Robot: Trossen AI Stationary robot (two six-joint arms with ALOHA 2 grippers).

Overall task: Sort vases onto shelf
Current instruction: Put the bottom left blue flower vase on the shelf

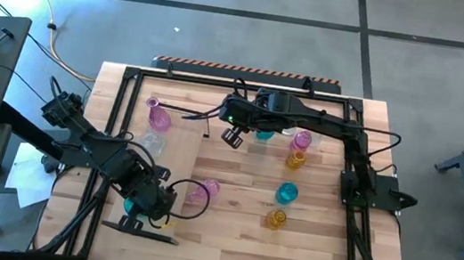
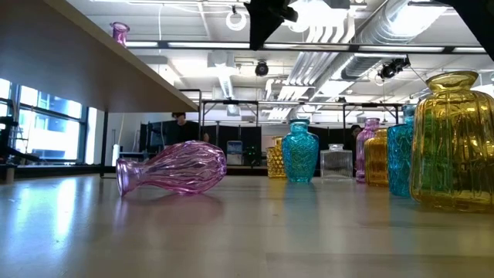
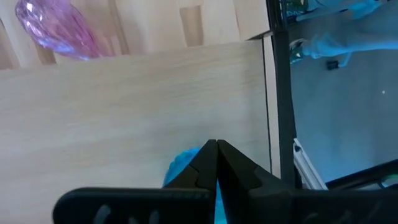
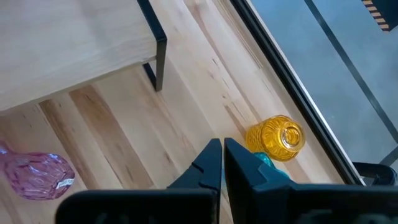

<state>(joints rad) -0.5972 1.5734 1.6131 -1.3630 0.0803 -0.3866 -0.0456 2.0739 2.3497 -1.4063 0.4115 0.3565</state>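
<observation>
Left gripper: the left arm's dark two-finger gripper (image 1: 154, 199) hangs over the near left part of the table, at the near end of the shelf. Its jaws are pressed together, tips meeting (image 3: 216, 144), with nothing between them; something teal (image 3: 185, 163) shows just under the fingers.
Right gripper: the right arm's dark two-finger gripper (image 1: 232, 136) reaches to the far middle of the table, just right of the shelf's far end. Its jaws are narrow, tips nearly touching (image 4: 222, 144), empty.
Shelf: the long flat light-wood board with thin dark metal rails (image 1: 178, 141) lies lengthwise on the left half of the butcher-block tabletop (image 1: 307, 239), raised on its dark legs (image 4: 158, 56).
Vases on the shelf: an upright pink glass vase (image 1: 159, 115) stands at the far end; a clear glass vase (image 1: 152, 144) stands nearer along the board.
Fallen vase: a ribbed pink glass vase (image 2: 174, 169) lies on its side on the tabletop, just right of the shelf's near half.
Vases on the right: a pink glass bottle (image 1: 301, 141) and an amber-yellow one (image 1: 295, 160) stand together at the far right; a teal glass vase (image 1: 286, 193) and an amber-yellow ribbed jar (image 1: 276, 217) stand nearer.
Under the right arm: a teal vase (image 1: 264, 135) partly hidden.
</observation>
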